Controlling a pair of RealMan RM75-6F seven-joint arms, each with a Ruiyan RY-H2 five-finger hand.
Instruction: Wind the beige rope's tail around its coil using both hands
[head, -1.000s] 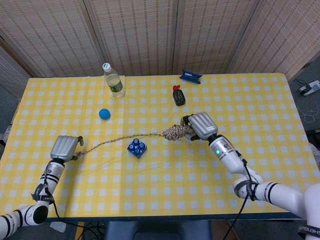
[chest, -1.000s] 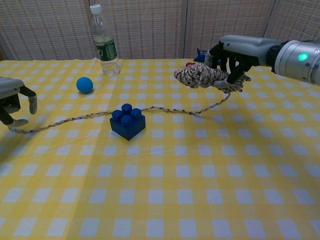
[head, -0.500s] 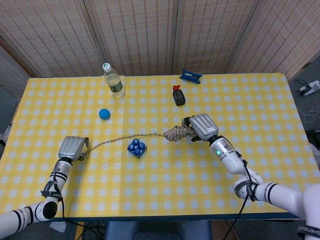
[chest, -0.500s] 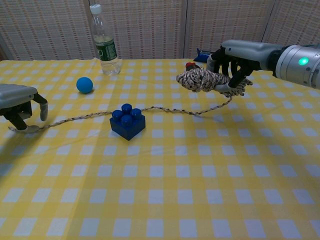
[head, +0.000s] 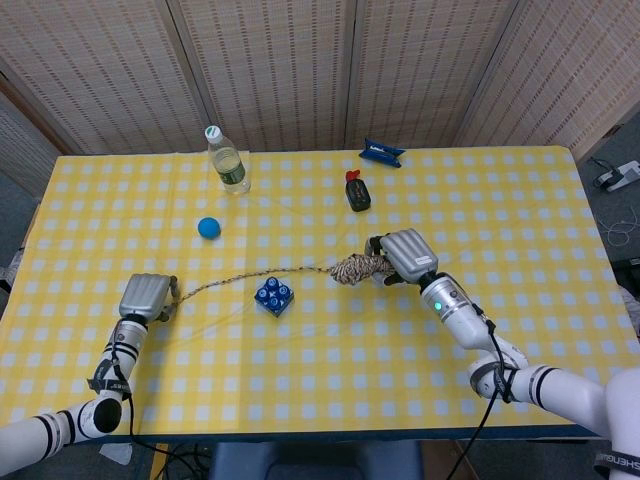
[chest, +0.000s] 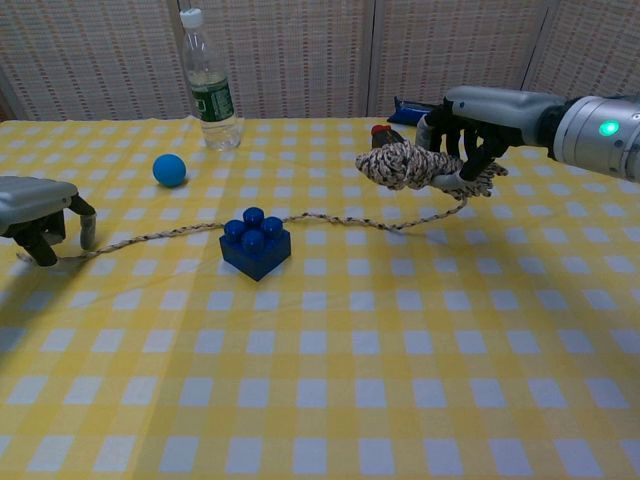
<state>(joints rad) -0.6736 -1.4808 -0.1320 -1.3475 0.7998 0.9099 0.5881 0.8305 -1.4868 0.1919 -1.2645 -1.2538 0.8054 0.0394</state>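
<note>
The right hand grips the beige rope's coil and holds it lifted above the yellow checked tabletop, right of centre. From the coil the rope's tail drops to the cloth and trails leftward, passing just behind the blue toy brick, to the left hand. That hand rests low at the tabletop's left side with its fingers curled down over the tail's end; whether they actually pinch it I cannot tell. Farther back stand a water bottle and a blue ball, with a small black object and a blue clip-like item nearby.
</note>
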